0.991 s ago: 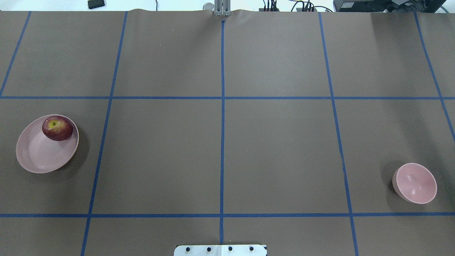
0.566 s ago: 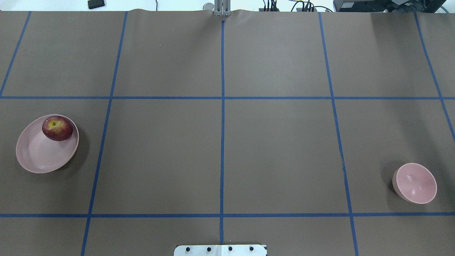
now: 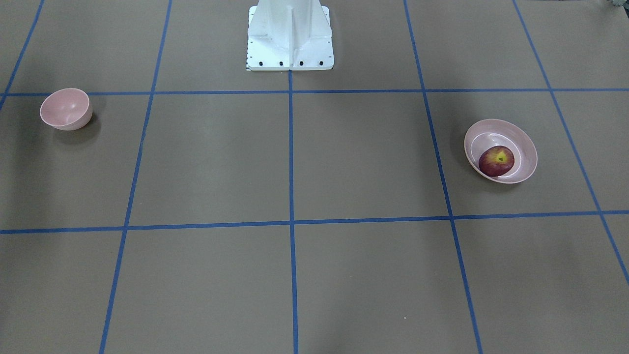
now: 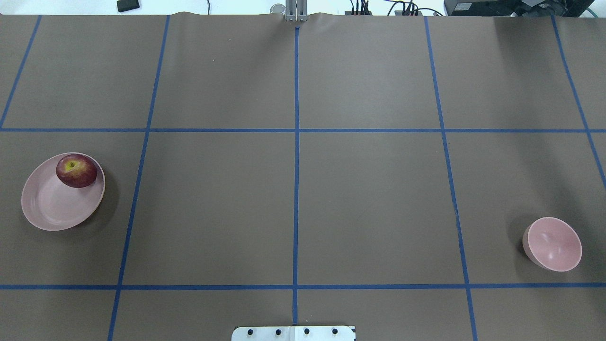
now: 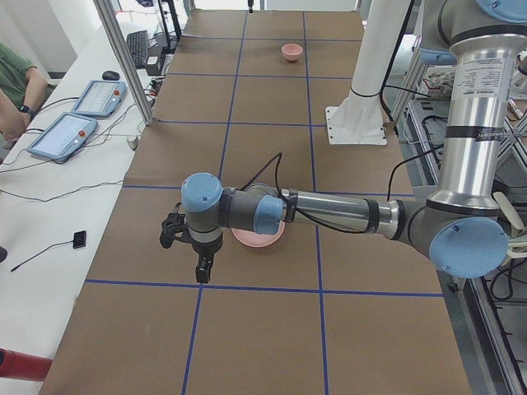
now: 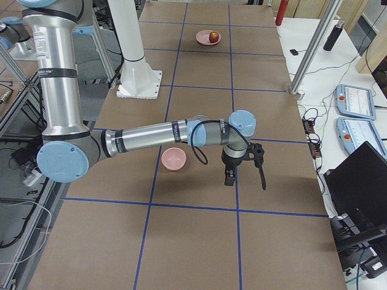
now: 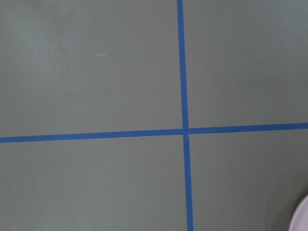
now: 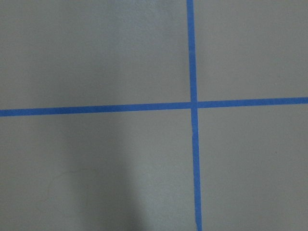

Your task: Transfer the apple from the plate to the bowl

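Note:
The dark red apple (image 4: 75, 171) sits at the far edge of the wide pale pink plate (image 4: 49, 210) on the table's left side; it also shows in the front-facing view (image 3: 496, 161). The small deep pink bowl (image 4: 554, 244) stands empty at the right side. My left gripper (image 5: 188, 255) hangs above the table just beyond the plate (image 5: 257, 239), which the arm partly hides. My right gripper (image 6: 245, 178) hangs beside the bowl (image 6: 173, 159). Both grippers show only in the side views, and both are open.
The white robot base (image 3: 290, 34) stands at the table's near middle edge. Blue tape lines (image 4: 296, 142) divide the brown table into squares. A side bench with control tablets (image 5: 82, 115) and an operator's arm runs along the far edge.

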